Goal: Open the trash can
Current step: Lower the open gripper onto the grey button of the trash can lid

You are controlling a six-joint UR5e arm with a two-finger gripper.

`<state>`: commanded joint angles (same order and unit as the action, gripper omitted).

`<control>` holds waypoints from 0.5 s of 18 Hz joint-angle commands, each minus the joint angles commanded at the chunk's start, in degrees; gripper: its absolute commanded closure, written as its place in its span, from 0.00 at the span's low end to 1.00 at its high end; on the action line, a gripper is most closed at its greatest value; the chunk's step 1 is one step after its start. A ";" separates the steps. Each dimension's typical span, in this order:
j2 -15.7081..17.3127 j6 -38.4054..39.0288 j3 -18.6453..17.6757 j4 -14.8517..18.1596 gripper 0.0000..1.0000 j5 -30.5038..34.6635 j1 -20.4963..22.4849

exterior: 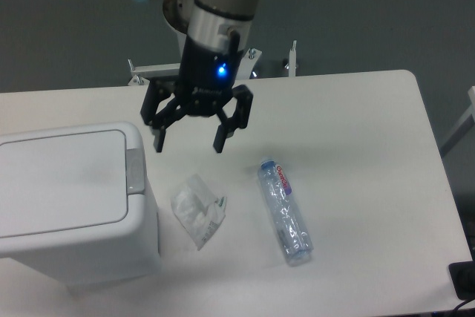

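Note:
The trash can (70, 206) is a large boxy white bin at the left of the table, its flat lid (59, 182) shut. A small grey push latch (135, 170) sits at the lid's right edge. My gripper (188, 143) hangs open and empty above the table, just right of the can's upper right corner and above the latch's level. Its two dark fingers point down, one finger (158, 141) close to the can's corner.
A crumpled clear plastic wrapper (197, 210) lies just right of the can. A clear plastic water bottle (284, 211) lies on its side right of that. The arm's base mount (200, 64) stands behind the table's far edge.

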<state>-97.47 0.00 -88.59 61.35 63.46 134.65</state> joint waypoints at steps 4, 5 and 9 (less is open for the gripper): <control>-0.97 -0.18 -0.44 -0.88 0.00 0.09 -0.88; -0.97 -0.09 -0.53 -0.88 0.00 0.09 -0.88; -0.97 -0.18 -1.23 -0.97 0.00 0.18 -1.76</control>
<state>-98.44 -0.18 -89.82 60.38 63.63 132.89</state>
